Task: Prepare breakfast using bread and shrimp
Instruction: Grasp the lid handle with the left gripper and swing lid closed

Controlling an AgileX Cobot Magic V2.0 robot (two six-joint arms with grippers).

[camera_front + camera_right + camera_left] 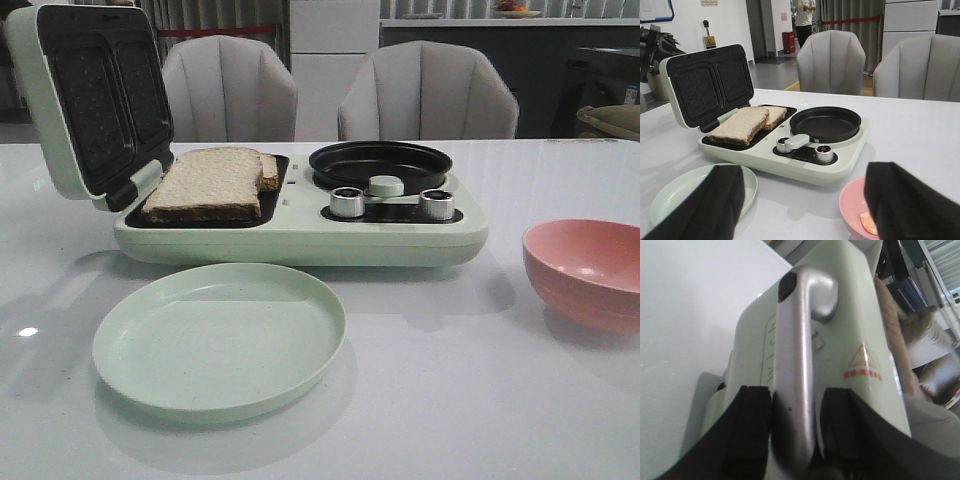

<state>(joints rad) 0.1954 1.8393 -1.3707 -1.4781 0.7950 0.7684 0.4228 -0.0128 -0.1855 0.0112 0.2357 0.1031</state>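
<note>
Pale green plate (220, 340) sits nearest; left fingers (752, 427) pinch the lid handle (797, 370) — right fingers (695, 205) spread; lower lid slowly onto bread (210, 182).

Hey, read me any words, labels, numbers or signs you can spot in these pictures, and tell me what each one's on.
None can be read.
Red triangle symbol with red text beneath, on the sandwich maker's lid: too blurred.
Yellow warning sign on the far wall: too small.
Embossed marks beside the lid handle: unreadable.
</note>
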